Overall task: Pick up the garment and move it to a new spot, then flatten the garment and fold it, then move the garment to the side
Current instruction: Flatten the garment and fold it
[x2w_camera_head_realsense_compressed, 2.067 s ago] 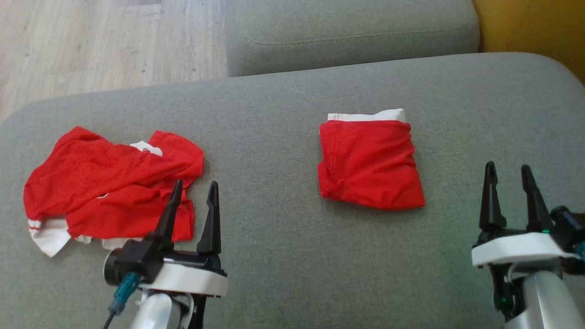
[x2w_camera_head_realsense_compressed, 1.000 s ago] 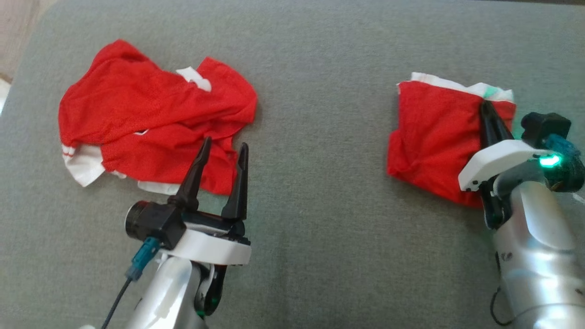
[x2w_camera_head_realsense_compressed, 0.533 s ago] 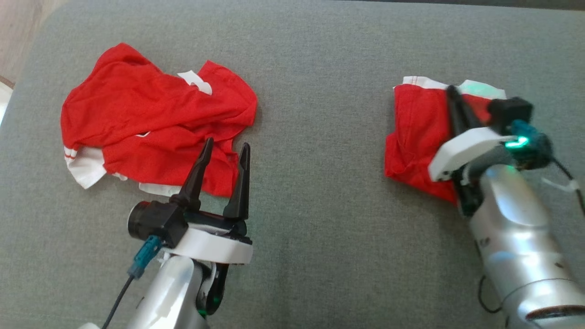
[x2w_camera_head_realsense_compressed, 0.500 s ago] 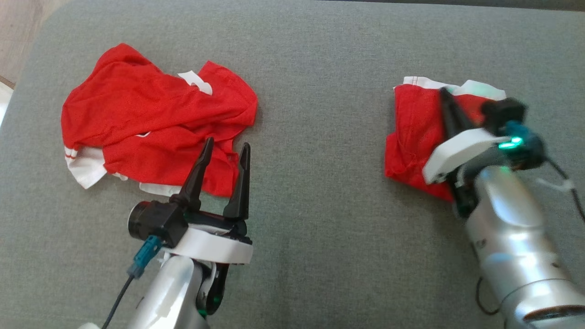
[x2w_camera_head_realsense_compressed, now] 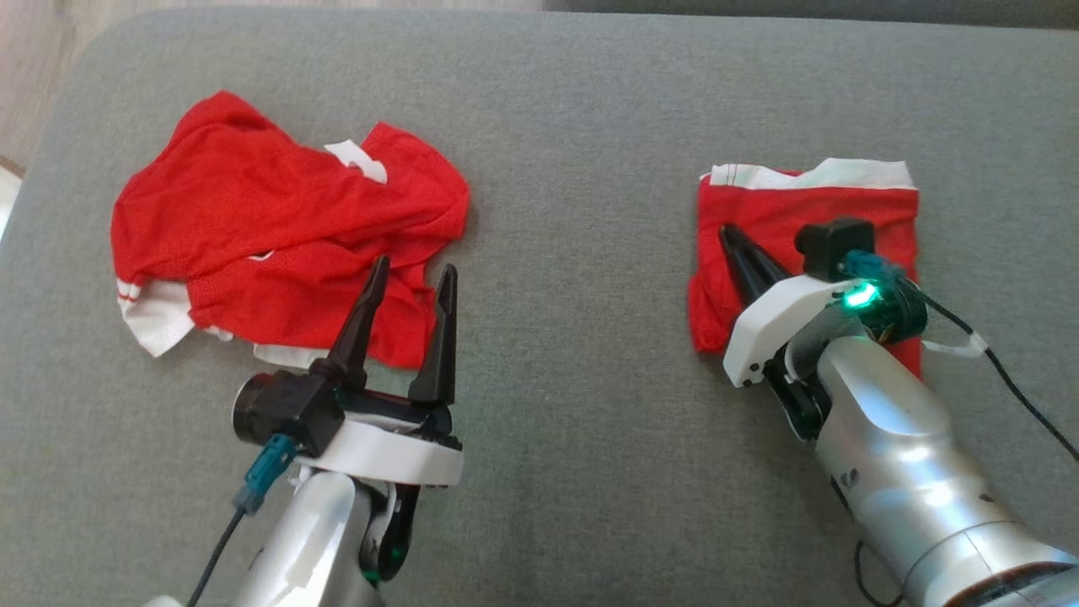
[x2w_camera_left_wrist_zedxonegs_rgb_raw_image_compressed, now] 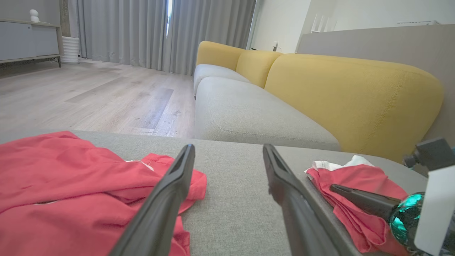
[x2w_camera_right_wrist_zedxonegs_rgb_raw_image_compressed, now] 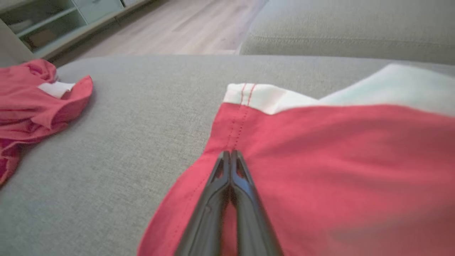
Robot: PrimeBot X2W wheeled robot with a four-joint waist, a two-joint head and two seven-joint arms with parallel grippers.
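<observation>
A wide grey cushion (x2w_camera_head_realsense_compressed: 573, 472) seen from above, with two red pieces of clothing lying well apart on it. On the robot's right lies a folded red garment (x2w_camera_head_realsense_compressed: 809, 215), a neat near-square with a white band (x2w_camera_head_realsense_compressed: 809, 174) along its far edge. The right pincer (x2w_camera_head_realsense_compressed: 727, 233) lies low over the left part of this garment, its two dark fingers pressed together into a single point that rests on the red cloth, aimed toward the white band. Whether any cloth is caught between the fingers cannot be told. A green light glows on the wrist behind it.

On the robot's left lies a crumpled red garment (x2w_camera_head_realsense_compressed: 253, 228), bunched and wrinkled, with white trim showing at its near left corner. The left pincer (x2w_camera_head_realsense_compressed: 415, 268) hovers at this heap's near right edge, its fingers spread wide apart and holding nothing.

Beyond the cushion, the left wrist view shows a yellow sofa back (x2w_camera_left_wrist_zedxonegs_rgb_raw_image_compressed: 348, 99) and a pale wooden floor (x2w_camera_left_wrist_zedxonegs_rgb_raw_image_compressed: 89, 96).
</observation>
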